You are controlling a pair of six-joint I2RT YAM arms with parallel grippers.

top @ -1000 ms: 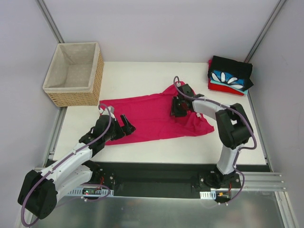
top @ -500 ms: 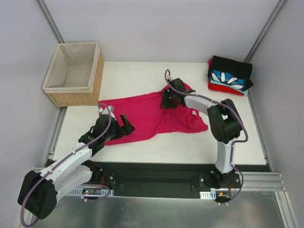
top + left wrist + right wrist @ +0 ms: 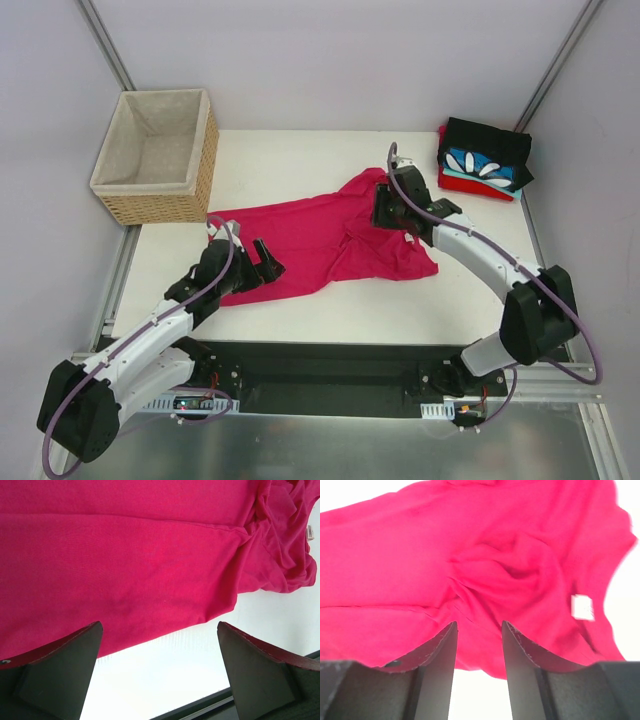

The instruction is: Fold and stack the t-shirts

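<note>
The right gripper [image 3: 479, 625] hangs over the bunched right end of the pink shirt [image 3: 300, 235], jaws partly apart with nothing between them, probably placed to take the crumpled cloth and pull it flat. The left gripper [image 3: 160, 625] stands wide open and empty above the shirt's near left edge, seemingly ready to hold that side. The shirt lies in the middle of the table [image 3: 300, 160], well apart from the folded stack [image 3: 485, 160] at the far right, where it likely goes once folded.
</note>
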